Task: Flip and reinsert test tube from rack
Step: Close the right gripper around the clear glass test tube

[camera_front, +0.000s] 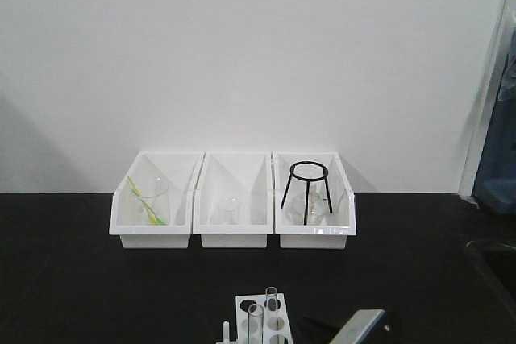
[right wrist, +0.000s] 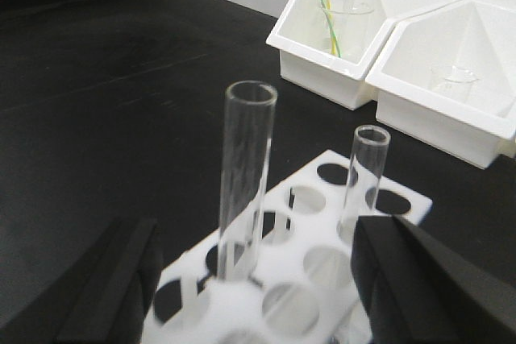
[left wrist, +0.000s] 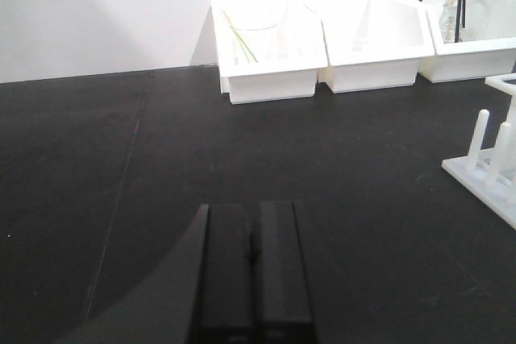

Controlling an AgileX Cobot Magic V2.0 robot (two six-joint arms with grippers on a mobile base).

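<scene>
Near the front edge of the black table [camera_front: 81, 279]: small white rack [camera_front: 262, 316], top plate with rows of round holes, short white pegs [left wrist: 481, 138] along one side. Two clear glass tubes upright in the holes, open ends up, both seemingly empty: a wide tube [right wrist: 246, 183] and, one row away, a thin tube [right wrist: 363, 179].

Right gripper [right wrist: 256, 235] close at the rack, black fingers [right wrist: 113, 279] spread wide, one on each side of the top plate. Wide tube between them, seemingly not touched; thin tube just beside one finger. Nothing pinched.

Left gripper [left wrist: 254, 279] well apart from the rack, on the peg side, low over bare table. Fingers pressed together along their whole length, holding nothing.

Beyond the rack, against the white wall [camera_front: 242, 54]: three white bins in a row, side by side.
- Left bin [camera_front: 153, 227]: glass beaker [camera_front: 153, 191] with a yellow-green stick [right wrist: 330, 18] leaning in it.
- Middle bin [camera_front: 234, 231]: one small glass cup [camera_front: 229, 209].
- Right bin [camera_front: 314, 231]: black wire ring stand [camera_front: 309, 171] on thin legs, upright, and some clear glassware under it, too blurred to name.

Any print on tubes, rack or bins too small and blurred to read.
</scene>
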